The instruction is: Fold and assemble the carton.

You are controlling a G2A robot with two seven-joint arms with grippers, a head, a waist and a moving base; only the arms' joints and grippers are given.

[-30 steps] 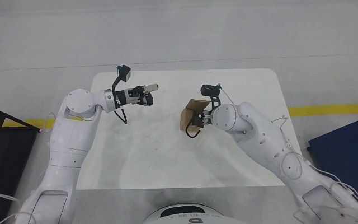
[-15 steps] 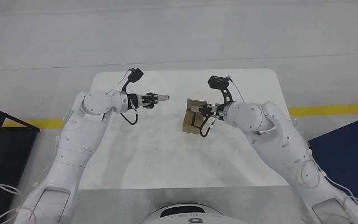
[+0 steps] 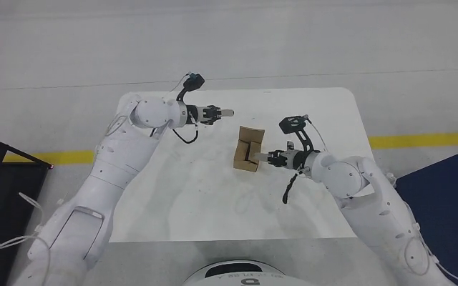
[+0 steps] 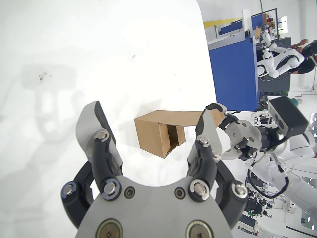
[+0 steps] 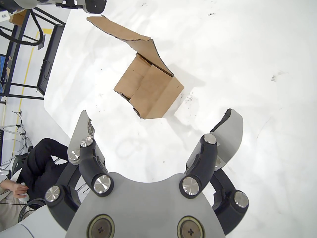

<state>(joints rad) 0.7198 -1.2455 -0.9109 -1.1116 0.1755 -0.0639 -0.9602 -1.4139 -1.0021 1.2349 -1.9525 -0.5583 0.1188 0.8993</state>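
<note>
Carton flap stands raised; left claw and right claw are both open. One should brace the body while the other folds squarely.

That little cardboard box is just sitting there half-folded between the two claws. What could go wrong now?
The carton stands loose on the table; both the left gripper and right gripper are open, so a push on one side might slide or tip it. Its long flap sticks out unfolded with a ragged edge and could crumple or tear if pressed crookedly.
</note>
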